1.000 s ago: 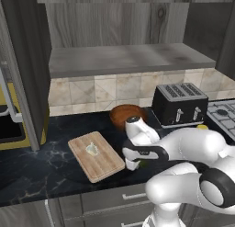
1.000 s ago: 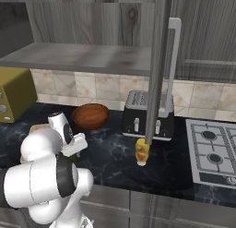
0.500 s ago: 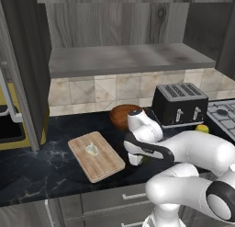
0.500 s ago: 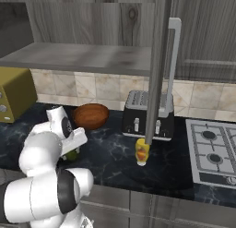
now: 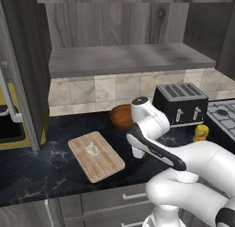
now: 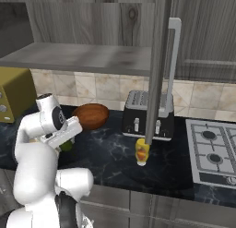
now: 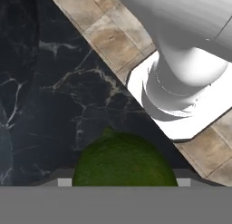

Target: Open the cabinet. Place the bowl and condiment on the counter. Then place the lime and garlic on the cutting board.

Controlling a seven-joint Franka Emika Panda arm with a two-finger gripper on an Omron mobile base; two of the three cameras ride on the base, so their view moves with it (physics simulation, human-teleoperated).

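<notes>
Carrying lime (image 7: 124, 159) clamped between jaws above bench (image 5: 41, 168) front edge; cutting board (image 5: 96, 156), garlic (image 5: 92, 149) aboard, lies leftward.

No words, numbers or brand marks can be read anywhere. The condiment (image 6: 142, 151) bottle carries a red-orange label, but it is too small and blurred to make out any lettering. The toaster (image 5: 180, 103) has small pale markings on its front that read as shapes, not letters
</notes>
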